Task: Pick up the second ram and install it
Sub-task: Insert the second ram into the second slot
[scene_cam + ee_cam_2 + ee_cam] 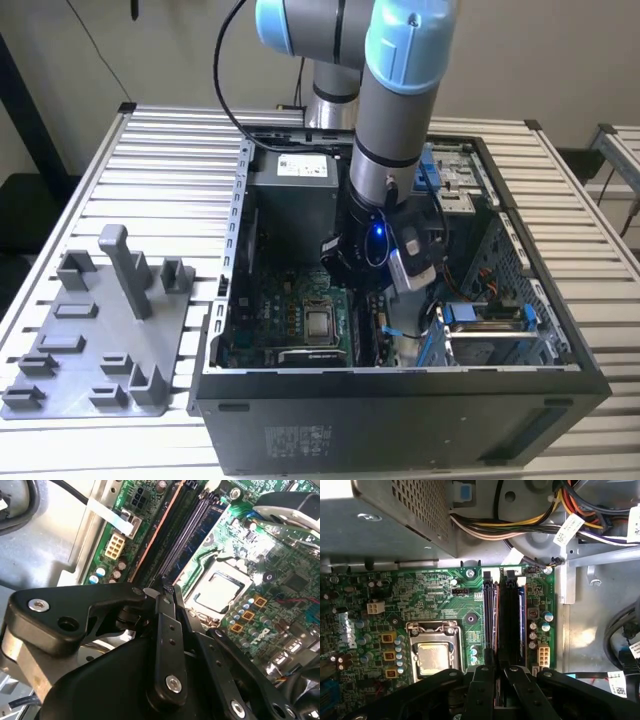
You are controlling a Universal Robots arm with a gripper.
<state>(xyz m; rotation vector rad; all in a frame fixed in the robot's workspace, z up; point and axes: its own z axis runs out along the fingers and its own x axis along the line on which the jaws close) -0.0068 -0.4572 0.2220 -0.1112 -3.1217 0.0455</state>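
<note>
Claw (495,672) sits low inside the open computer case (400,400), centre of the exterior view, fingers (167,630) narrowed onto the second ram (490,625). The ram stands on edge in the motherboard (435,605) slot directly beneath the claw, beside the CPU socket (436,652).

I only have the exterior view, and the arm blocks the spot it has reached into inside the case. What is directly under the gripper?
Observer: In the first wrist view, the gripper sits over one end of the two black memory slots, lined up with their length.
Operator: What flanks those slots?
Observer: The processor socket lies on one side and a small white connector on the other.
Operator: Where do the slots run to?
Observer: Their far ends point toward the grey power-supply box.
</note>
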